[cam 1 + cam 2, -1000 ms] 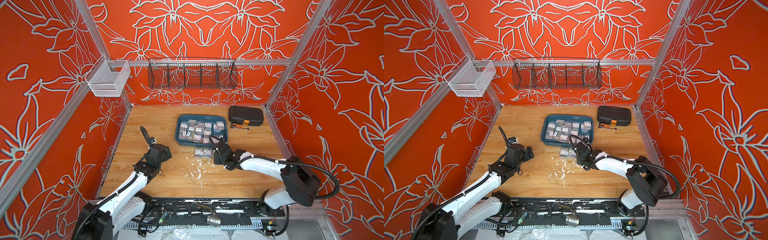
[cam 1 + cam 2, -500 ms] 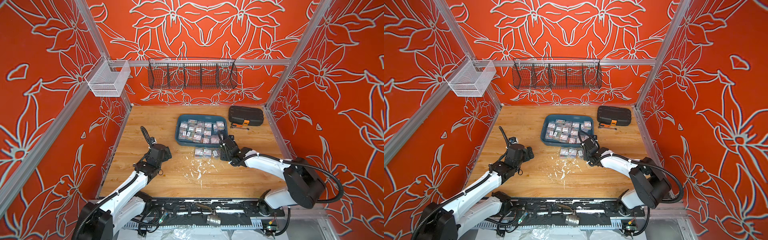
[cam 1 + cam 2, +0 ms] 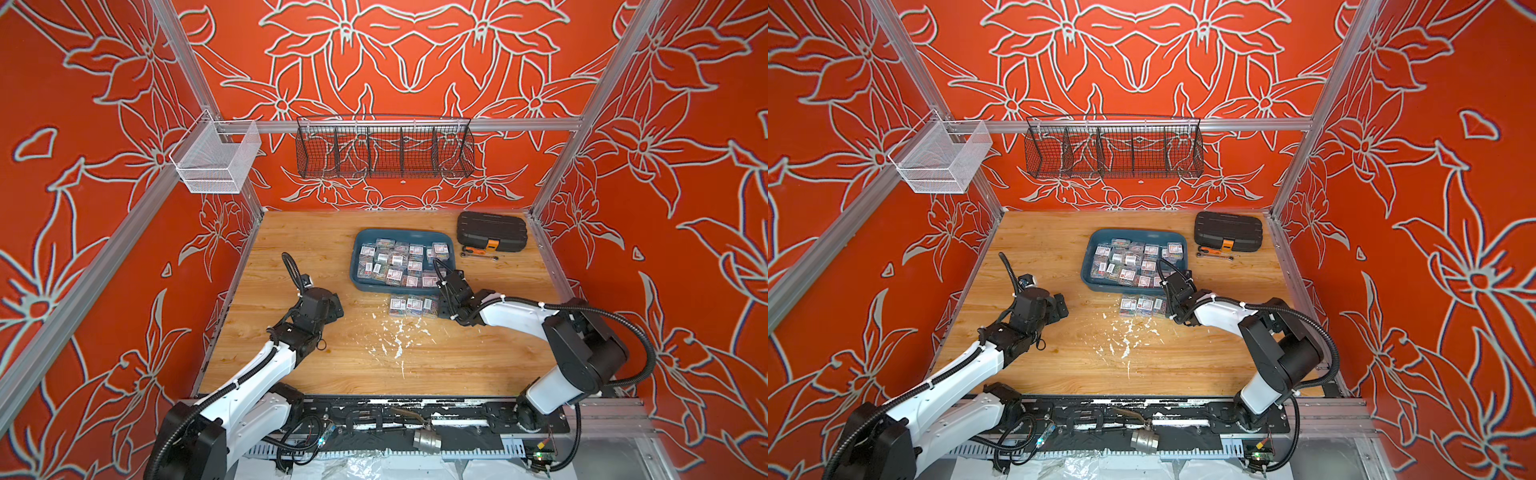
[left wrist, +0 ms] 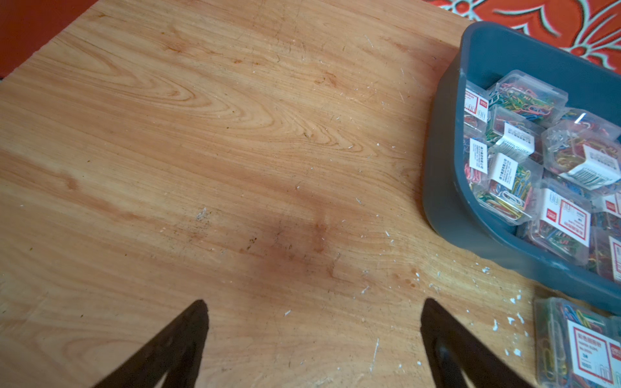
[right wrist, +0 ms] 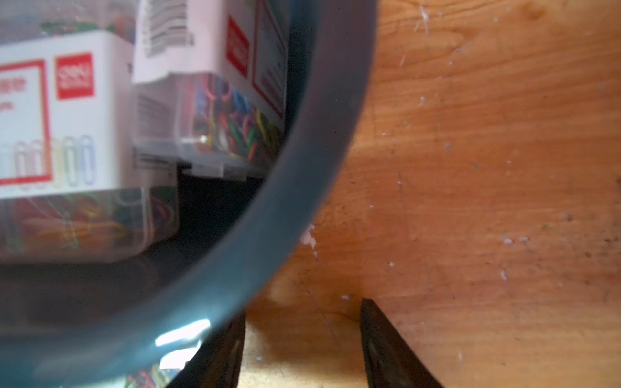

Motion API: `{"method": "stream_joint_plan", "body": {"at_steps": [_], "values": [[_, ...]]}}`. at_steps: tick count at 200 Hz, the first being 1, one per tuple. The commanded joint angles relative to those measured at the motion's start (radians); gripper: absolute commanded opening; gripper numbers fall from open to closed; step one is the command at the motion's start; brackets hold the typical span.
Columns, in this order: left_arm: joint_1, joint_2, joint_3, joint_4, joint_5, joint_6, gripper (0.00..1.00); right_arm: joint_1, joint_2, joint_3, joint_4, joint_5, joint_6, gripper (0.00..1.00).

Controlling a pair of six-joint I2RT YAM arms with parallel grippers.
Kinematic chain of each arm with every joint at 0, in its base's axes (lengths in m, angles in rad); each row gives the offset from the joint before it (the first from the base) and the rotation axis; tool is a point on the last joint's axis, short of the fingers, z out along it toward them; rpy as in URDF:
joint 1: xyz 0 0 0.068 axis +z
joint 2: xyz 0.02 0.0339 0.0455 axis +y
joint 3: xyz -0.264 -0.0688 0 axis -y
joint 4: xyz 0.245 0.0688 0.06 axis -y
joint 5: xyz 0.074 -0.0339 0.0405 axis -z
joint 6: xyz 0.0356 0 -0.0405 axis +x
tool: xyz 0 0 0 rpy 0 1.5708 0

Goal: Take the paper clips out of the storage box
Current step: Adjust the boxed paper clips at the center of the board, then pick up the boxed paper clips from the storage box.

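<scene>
The storage box (image 3: 401, 231) is a dark teal tray at the back middle of the wooden table, and it holds several clear boxes of paper clips (image 3: 395, 262). Three more such boxes (image 3: 411, 306) lie in a row on the wood just in front of it. My right gripper (image 3: 449, 276) hangs at the tray's near right corner. In the right wrist view this gripper (image 5: 302, 312) is open over bare wood beside the rim (image 5: 302, 188), with nothing between its fingers. My left gripper (image 3: 336, 307) is wide open and empty over bare wood (image 4: 314, 302), left of the tray (image 4: 447, 188).
A black ribbed case (image 3: 491, 230) and a small wrench (image 3: 478, 252) lie at the back right. White flecks (image 3: 395, 336) dot the table's middle. A black wire basket (image 3: 384, 151) and a white mesh basket (image 3: 216, 160) hang on the walls.
My right gripper has moved right, from over the row of boxes on the table to the tray's near right corner, and its jaws have narrowed slightly. The left arm has stayed still.
</scene>
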Motion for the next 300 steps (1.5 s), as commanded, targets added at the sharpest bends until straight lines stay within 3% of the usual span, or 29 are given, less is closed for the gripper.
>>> {"method": "stream_joint_plan", "body": {"at_steps": [1,28,58,109,120,134,152,174,195,227,263,300], "values": [[0.004,-0.006,0.014,0.000,-0.004,-0.011,0.96,0.004,0.016,0.018,0.012,-0.027,0.000,0.57],[0.005,0.001,0.019,-0.002,-0.004,-0.009,0.96,0.005,0.025,0.030,0.008,-0.043,-0.008,0.57],[0.003,0.001,0.019,-0.004,-0.007,-0.012,0.96,0.004,0.001,0.056,-0.059,0.025,-0.026,0.57],[0.004,0.001,0.019,-0.002,-0.005,-0.010,0.96,0.003,-0.220,0.037,-0.179,0.119,-0.054,0.60],[0.004,0.001,0.020,-0.004,-0.008,-0.012,0.96,0.003,-0.255,0.047,-0.212,0.137,-0.054,0.67],[0.004,0.000,0.019,-0.004,-0.007,-0.011,0.96,0.002,-0.288,0.074,-0.294,0.216,0.011,0.93],[0.004,-0.002,0.017,-0.001,-0.007,-0.012,0.96,0.002,-0.328,0.114,-0.385,0.284,0.048,0.95],[0.004,0.002,0.019,0.000,-0.002,-0.006,0.96,0.002,-0.403,0.088,-0.345,0.323,0.040,0.98],[0.003,0.002,0.019,-0.002,0.004,-0.005,0.96,0.002,-0.498,0.027,-0.261,0.344,0.009,0.98],[0.004,-0.026,-0.002,0.021,0.025,0.012,0.98,0.000,-0.604,-0.095,-0.010,0.206,-0.125,0.98],[0.004,-0.063,-0.036,0.074,0.082,0.057,1.00,0.000,-0.539,-0.012,-0.050,0.123,-0.186,0.98],[0.004,-0.083,-0.048,0.084,0.100,0.069,1.00,0.000,-0.364,0.126,-0.058,0.055,-0.229,0.79]]}}
